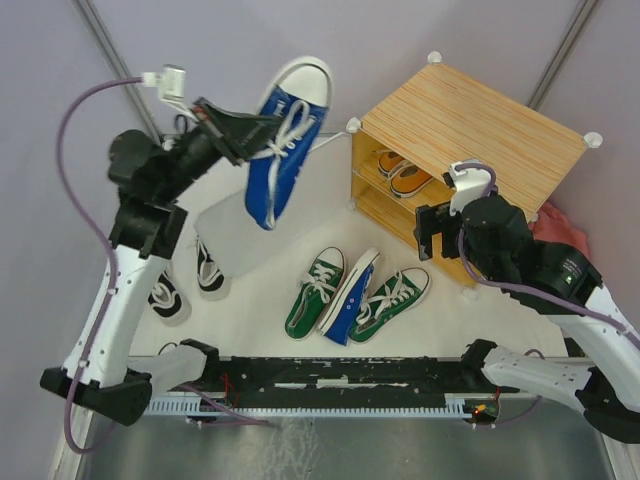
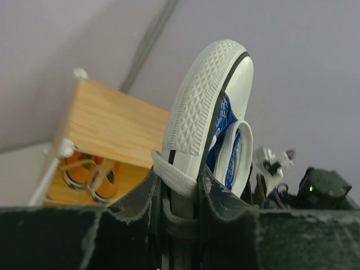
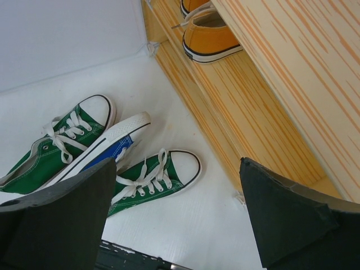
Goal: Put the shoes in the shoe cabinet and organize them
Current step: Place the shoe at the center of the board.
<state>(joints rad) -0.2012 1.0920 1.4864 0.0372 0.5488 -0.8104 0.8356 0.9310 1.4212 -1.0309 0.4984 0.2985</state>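
Black sneakers (image 1: 208,268) sit toes-down at the far left of the white table (image 1: 262,335), close beside the left arm. Above them the left gripper (image 1: 243,133) (image 2: 180,191) is clamped on the raised blue sneaker (image 1: 283,150) (image 2: 203,112). It holds the shoe clear of the table with the toe pointing away from the arm bases. In the left wrist view the fingers (image 2: 138,209) press on either side of the shoe's middle, and its white diamond-tread sole faces the lens. A pale flat panel (image 1: 240,245) lies on the table beneath the lifted shoe.

At centre, two green sneakers (image 1: 316,290) (image 3: 62,152) rest on the table, laces up. A second blue sneaker (image 1: 352,295) (image 3: 107,153) lies tipped on its side between them, touching both.

To the right stands the shoe cabinet (image 1: 470,125) (image 2: 112,124) (image 3: 315,84), made of striped bamboo-grain wood with white corner knobs, its open face turned toward the green pair. A pair of orange sneakers (image 1: 405,175) (image 2: 90,171) (image 3: 211,39) sits side by side on its inner shelf, in the upper compartment.

The right gripper (image 1: 430,232) (image 3: 177,163) hangs just in front of the cabinet's open face. Its jaws are spread wide and grip nothing.
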